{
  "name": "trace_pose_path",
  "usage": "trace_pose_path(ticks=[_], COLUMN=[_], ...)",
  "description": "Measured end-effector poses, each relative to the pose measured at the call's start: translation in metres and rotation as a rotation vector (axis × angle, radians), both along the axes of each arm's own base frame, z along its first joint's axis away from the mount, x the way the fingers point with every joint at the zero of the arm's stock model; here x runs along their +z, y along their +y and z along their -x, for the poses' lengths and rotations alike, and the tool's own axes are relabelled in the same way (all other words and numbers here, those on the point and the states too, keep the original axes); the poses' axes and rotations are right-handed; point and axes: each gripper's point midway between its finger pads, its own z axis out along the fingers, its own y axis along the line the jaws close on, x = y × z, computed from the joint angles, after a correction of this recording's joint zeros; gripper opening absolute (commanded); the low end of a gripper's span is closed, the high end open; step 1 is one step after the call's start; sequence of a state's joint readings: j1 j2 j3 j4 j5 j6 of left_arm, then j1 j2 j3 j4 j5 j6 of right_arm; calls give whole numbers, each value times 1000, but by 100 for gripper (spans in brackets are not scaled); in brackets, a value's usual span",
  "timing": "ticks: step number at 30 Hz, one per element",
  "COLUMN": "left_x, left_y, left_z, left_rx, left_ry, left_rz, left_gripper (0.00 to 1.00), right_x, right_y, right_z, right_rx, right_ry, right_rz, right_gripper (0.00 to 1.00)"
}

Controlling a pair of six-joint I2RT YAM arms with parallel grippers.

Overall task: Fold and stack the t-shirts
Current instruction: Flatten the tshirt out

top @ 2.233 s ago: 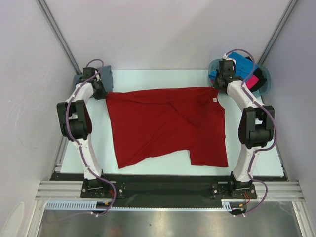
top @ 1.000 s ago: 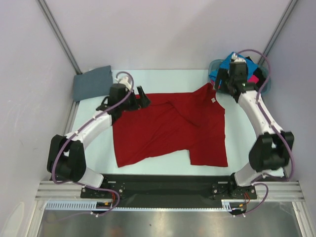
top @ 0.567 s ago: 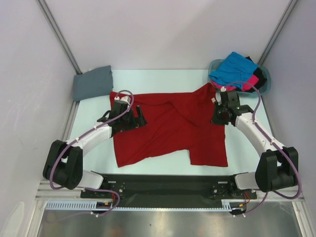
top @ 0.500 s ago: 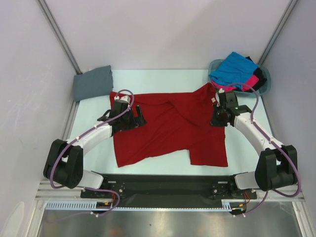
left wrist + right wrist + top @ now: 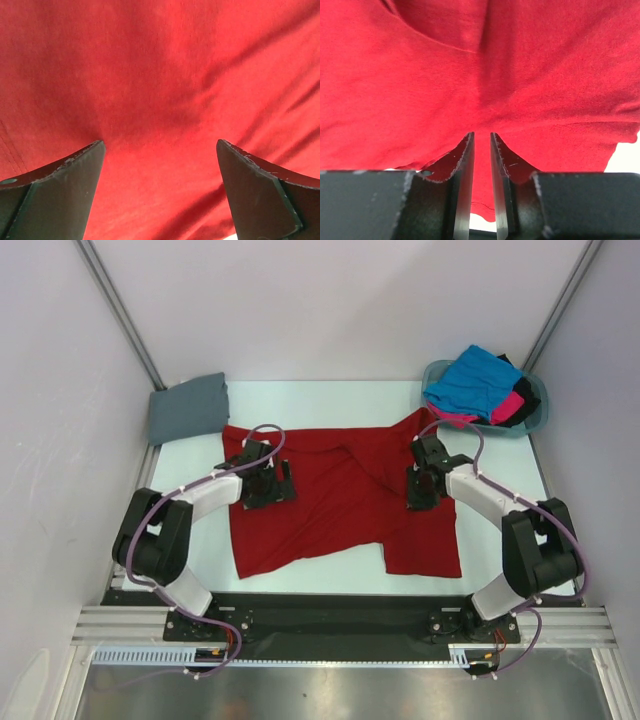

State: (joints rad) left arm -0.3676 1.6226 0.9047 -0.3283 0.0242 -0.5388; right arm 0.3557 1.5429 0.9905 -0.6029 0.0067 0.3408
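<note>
While red tee [image 5: 330,500] flat, basket [image 5: 541,405] holds blue tee [image 5: 468,380]; pink tee [image 5: 508,405]; blk tee [image 5: 528,408]

The deep red t-shirt [image 5: 330,505] spreads creased across the centre. The slate grey t-shirt [image 5: 187,408] sits folded upper left. The bright blue t-shirt [image 5: 468,380], hot pink t-shirt [image 5: 509,404] and, apparently, a black t-shirt [image 5: 522,412] lie heaped upper right.

Table [image 5: 330,400] holds spread red shirt [image 5: 340,500], folded grey shirt [image 5: 187,408], teal basket [image 5: 541,412]

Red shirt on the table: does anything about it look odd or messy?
The red t-shirt is not flat: a flap is folded over diagonally near its middle, and its near hem steps unevenly. No damage shows.
</note>
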Motion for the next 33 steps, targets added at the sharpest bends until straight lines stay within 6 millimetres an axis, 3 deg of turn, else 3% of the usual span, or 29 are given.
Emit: trace_pose_path(ticks=[9, 13, 16, 26, 33], left_x=[-8, -12, -12, -6, 0], left_y=[19, 37, 48, 66, 99], left_z=[-9, -2, 3, -1, -6], left_rx=[29, 56, 74, 107, 184], left_ry=[63, 103, 124, 168, 170], left_rz=[-156, -249, -306, -456, -577], left_gripper=[100, 100, 100, 100, 100], right_x=[-25, -32, -42, -42, -43], right_y=[-5, -10, -16, -9, 14], right_z=[10, 21, 31, 39, 86], right_rx=[1, -23, -53, -91, -30], right_ry=[63, 85, 121, 88, 108], right_rz=[104, 154, 196, 241, 267], right_gripper=[17, 15, 8, 1, 3])
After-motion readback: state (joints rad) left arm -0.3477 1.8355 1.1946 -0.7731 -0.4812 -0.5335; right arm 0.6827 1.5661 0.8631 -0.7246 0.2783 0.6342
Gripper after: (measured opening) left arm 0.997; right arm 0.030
